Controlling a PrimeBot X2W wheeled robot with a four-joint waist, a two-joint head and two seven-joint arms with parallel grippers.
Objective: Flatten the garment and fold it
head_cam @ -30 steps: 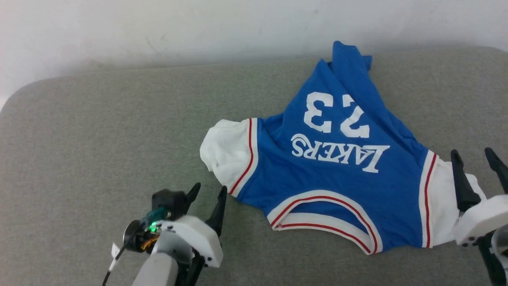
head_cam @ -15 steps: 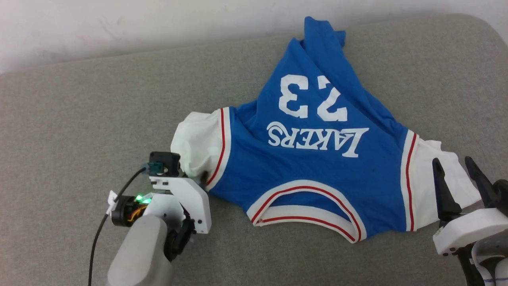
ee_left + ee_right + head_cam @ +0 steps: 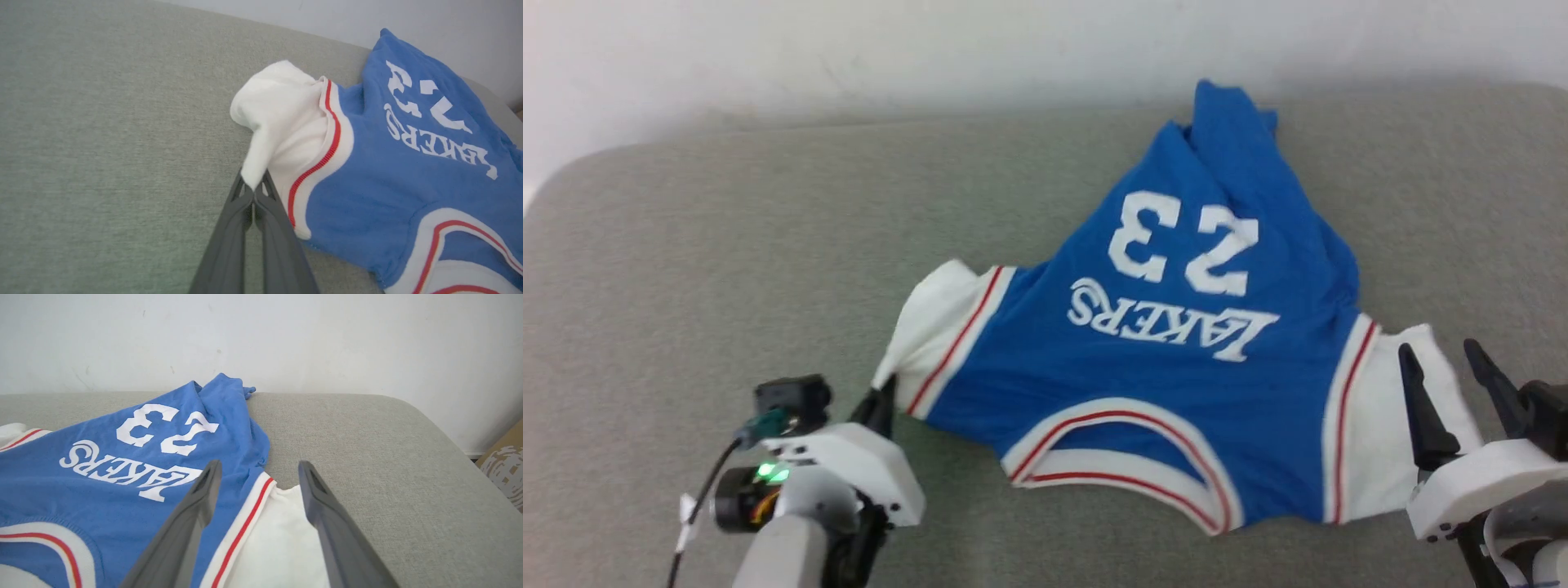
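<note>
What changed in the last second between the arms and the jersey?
The left end effector, open beside a white sleeve of the garment a second ago, moved in and shut on its edge, pulling it into a point. The right end effector stays open over the other sleeve.

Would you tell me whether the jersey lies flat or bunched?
Bunched: the jersey narrows to a crumpled far end, and the left hand pinches one sleeve.

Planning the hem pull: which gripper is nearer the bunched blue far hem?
Right. The right gripper, open over one white sleeve, is closer to the garment's hem; the left gripper, shut on the other sleeve, lies farther.
</note>
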